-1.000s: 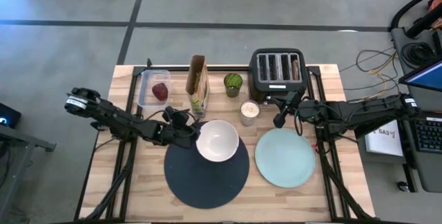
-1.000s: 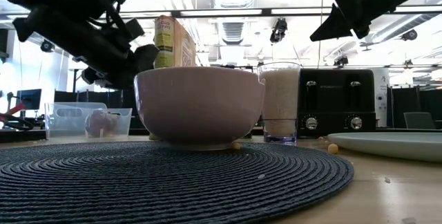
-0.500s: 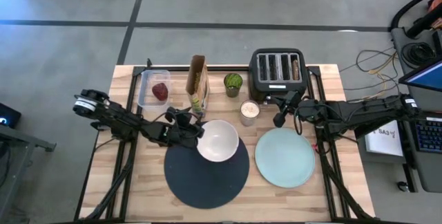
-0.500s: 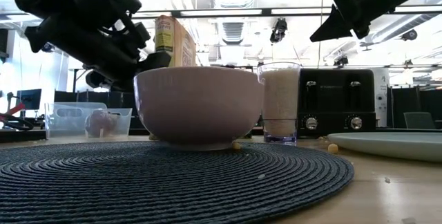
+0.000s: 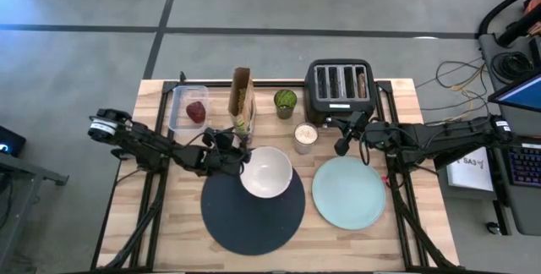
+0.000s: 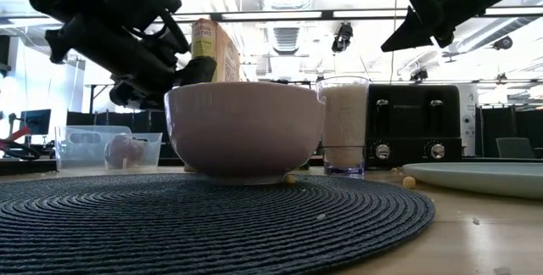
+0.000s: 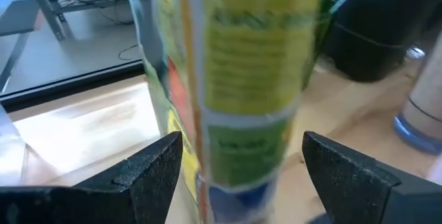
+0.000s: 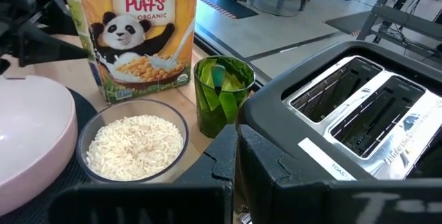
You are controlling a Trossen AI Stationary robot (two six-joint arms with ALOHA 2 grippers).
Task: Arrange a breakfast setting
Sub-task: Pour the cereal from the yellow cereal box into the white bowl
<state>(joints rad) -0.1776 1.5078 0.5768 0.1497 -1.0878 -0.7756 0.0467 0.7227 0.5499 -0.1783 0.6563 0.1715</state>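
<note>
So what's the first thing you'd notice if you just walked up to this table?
Probably the white bowl sitting on the far edge of the big dark round mat, with the pale green plate beside it. Next, the left gripper, open, with its fingers on either side of the cereal box behind the bowl. The right gripper hangs near the black toaster.

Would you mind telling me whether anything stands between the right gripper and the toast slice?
Nothing visible does. The right gripper hovers just in front of the toaster; the toast slice stands in its rightmost slot, uncovered.
</note>
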